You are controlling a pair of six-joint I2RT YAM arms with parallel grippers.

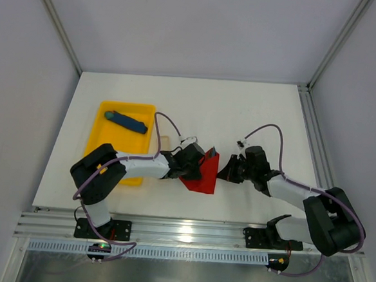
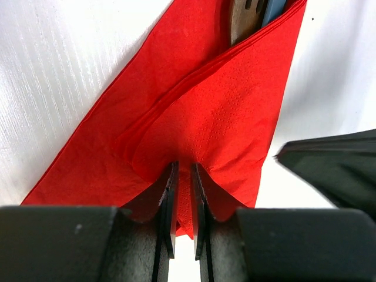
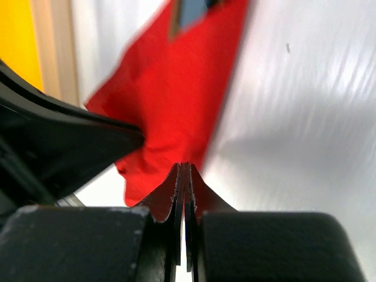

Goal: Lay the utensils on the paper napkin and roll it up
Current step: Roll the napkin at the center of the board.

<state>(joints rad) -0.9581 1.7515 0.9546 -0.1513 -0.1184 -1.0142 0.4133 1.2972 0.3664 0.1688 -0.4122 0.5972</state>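
The red paper napkin (image 1: 205,176) lies folded on the white table between my two grippers. My left gripper (image 1: 194,165) is at its left side, and in the left wrist view it (image 2: 183,176) is shut on a raised fold of the napkin (image 2: 194,111). A brown utensil (image 2: 242,20) pokes out of the fold at the far end, next to a grey-blue piece (image 2: 272,8). My right gripper (image 1: 227,170) is at the napkin's right edge, and its jaws (image 3: 184,169) are shut right in front of the red sheet (image 3: 176,94). They pinch no paper.
A yellow tray (image 1: 112,150) sits at the left with a blue stick-shaped object (image 1: 126,121) in it. A pale beige strip (image 3: 54,53) lies beside the tray. My left arm's dark body (image 3: 53,147) fills the left of the right wrist view. Grey walls close in the table.
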